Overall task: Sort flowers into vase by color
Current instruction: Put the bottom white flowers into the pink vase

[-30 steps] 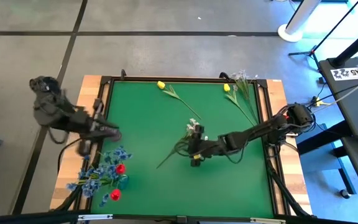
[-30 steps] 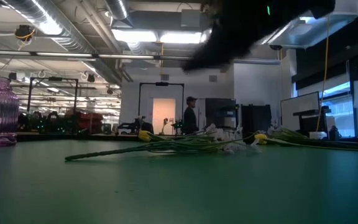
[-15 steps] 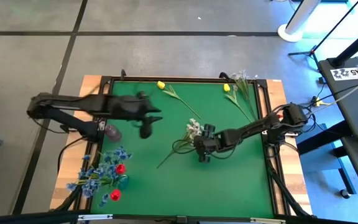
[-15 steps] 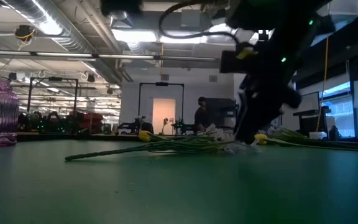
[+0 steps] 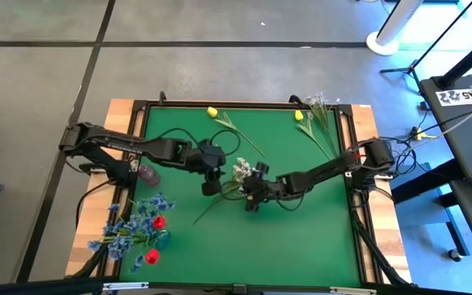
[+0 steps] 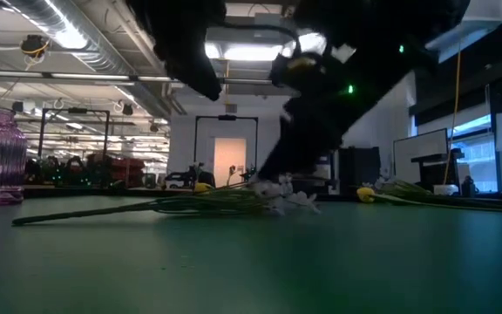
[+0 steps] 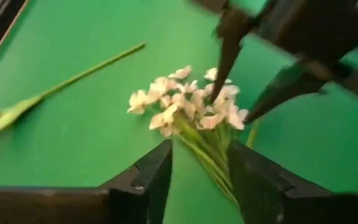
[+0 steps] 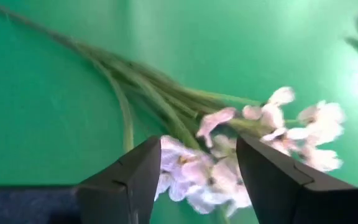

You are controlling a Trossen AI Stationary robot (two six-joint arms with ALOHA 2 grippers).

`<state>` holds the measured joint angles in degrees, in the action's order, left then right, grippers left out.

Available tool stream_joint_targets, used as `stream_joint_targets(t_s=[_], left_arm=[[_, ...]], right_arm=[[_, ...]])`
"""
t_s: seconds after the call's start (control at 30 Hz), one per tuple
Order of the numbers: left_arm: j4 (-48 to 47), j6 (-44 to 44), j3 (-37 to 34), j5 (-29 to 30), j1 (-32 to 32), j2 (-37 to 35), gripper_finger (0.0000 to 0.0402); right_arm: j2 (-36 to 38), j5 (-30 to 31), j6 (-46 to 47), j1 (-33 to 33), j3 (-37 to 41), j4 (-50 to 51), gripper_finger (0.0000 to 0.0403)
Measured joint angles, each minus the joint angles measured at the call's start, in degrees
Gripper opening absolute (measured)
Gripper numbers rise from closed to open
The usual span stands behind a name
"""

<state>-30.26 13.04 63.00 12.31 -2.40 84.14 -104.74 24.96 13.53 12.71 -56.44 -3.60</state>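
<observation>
A white blossom flower (image 5: pixel 242 170) lies flat on the green mat near the table's middle, its long stem running toward the near left (image 5: pixel 197 220). My right gripper (image 8: pixel 197 177) is open and low at the blossom head (image 8: pixel 216 168), with blossoms lying between its fingers. My left gripper (image 7: pixel 201 174) is open and hovers above the bundled stalks (image 7: pixel 207 152) just behind the blossoms (image 7: pixel 185 106). The two grippers face each other across the flower. In the low view the flower (image 6: pixel 281 194) rests on the mat under both arms. My right gripper has blossoms (image 8: pixel 185 158) lying between its open fingers and close against one finger (image 8: pixel 135 180); I cannot tell whether they touch. My left gripper touches nothing.
A purple vase (image 5: pixel 147 173) stands at the left edge. Blue blossoms (image 5: pixel 133 225) and red tulips (image 5: pixel 158 222) stand in containers at the near-left corner. Two yellow tulips (image 5: pixel 212 111) (image 5: pixel 299 115) and a pale blossom cluster (image 5: pixel 318 102) lie along the far edge.
My left arm has swung out from the table's left edge toward the middle and come over the white flower. My right gripper has come down, and the whole white flower has slid along the mat toward the table's left.
</observation>
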Motion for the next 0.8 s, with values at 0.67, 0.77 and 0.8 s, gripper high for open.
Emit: stream_joint_targets(t_s=[0.67,0.77,0.8], left_arm=[[26.64,14.46,-10.45,2.71,-3.70,19.01,0.0149],[26.90,15.96,-10.40,4.08,-3.67,21.56,0.0149],[27.05,16.28,-10.29,4.05,-3.68,21.89,0.0149]], right_arm=[[11.90,8.95,7.23,7.55,-0.11,17.62,0.0209],[11.90,8.97,7.23,7.52,-0.11,18.02,0.0209],[11.90,8.95,7.23,7.52,-0.11,18.13,0.0209]])
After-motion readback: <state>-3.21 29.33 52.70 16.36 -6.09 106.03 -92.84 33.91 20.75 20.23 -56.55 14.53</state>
